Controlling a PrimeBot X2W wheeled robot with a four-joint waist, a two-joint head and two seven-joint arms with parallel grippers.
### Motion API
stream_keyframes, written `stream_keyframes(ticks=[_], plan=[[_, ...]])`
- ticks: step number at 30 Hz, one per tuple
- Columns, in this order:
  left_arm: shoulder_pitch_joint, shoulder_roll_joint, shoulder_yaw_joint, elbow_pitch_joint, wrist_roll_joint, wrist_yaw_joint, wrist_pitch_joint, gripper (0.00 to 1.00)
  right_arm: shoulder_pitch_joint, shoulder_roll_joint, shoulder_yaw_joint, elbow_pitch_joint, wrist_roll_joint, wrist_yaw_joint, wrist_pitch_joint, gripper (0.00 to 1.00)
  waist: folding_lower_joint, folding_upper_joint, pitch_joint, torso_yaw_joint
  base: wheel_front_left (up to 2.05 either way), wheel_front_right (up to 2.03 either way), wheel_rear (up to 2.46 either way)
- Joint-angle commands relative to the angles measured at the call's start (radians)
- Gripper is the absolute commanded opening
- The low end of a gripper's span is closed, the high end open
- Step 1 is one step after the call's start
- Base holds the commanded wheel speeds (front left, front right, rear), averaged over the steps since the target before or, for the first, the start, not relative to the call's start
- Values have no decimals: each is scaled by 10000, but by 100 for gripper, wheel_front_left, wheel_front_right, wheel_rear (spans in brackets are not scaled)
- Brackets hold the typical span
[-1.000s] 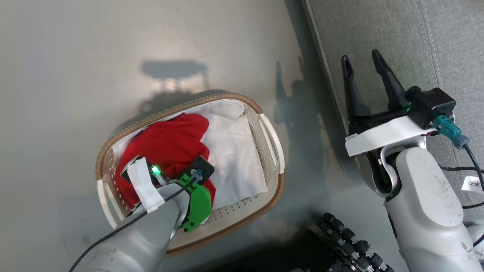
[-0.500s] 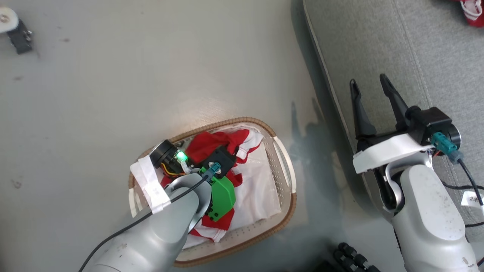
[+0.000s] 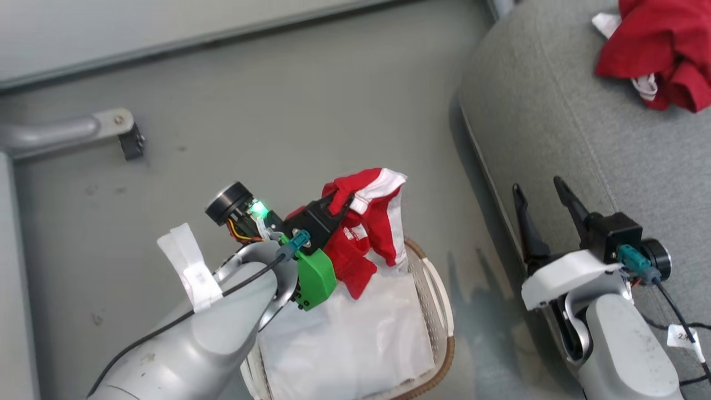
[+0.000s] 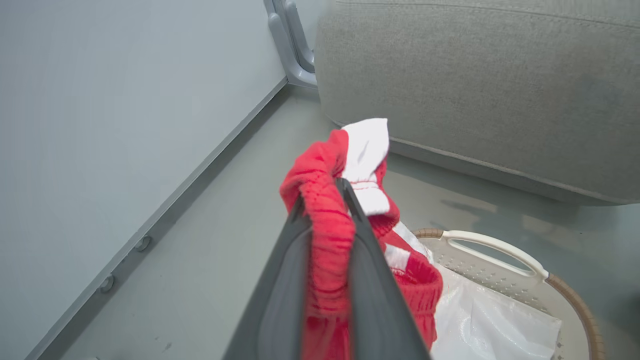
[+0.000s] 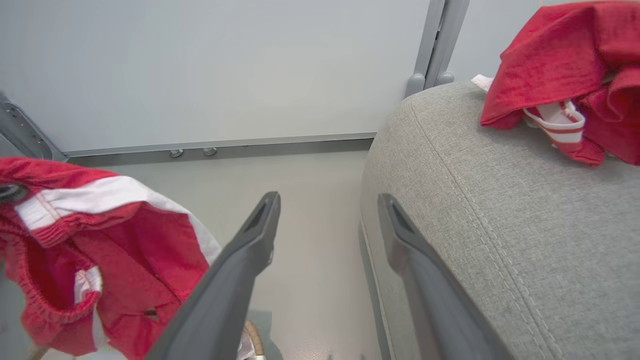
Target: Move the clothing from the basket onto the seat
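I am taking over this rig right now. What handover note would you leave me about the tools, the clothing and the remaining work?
Left tool: shut on a red garment, held up above the basket.
Right tool: open, holding nothing, near the edge of the seat.
Done: red clothing already lies on the seat.
Left: carry the held garment to the seat and release it. The basket's visible part shows the white liner; the left arm hides a part, so check there.
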Motion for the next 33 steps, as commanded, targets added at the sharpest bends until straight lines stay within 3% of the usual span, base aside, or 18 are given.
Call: stream_keyframes(ticks=[1,10,18,33], plan=[[-98,143,26,-241,-42,-22,50,0,285,-43,8,79,-46,-12,-7,100,1,0,-1508,421,0,0,0],[-555,1045,155,-1895,-267,-58,478,0,960,-42,144,271,-249,-11,-7,100,1,0,-3036,415,0,0,0],[-1266,1588,406,-2736,-671,-83,921,0,1074,-39,443,336,-432,-11,-6,100,1,0,-3661,434,0,0,0],[-2641,1521,477,-3043,-1160,-98,1345,0,587,-40,1940,324,-240,-12,-6,100,1,0,-4136,702,0,0,0]])
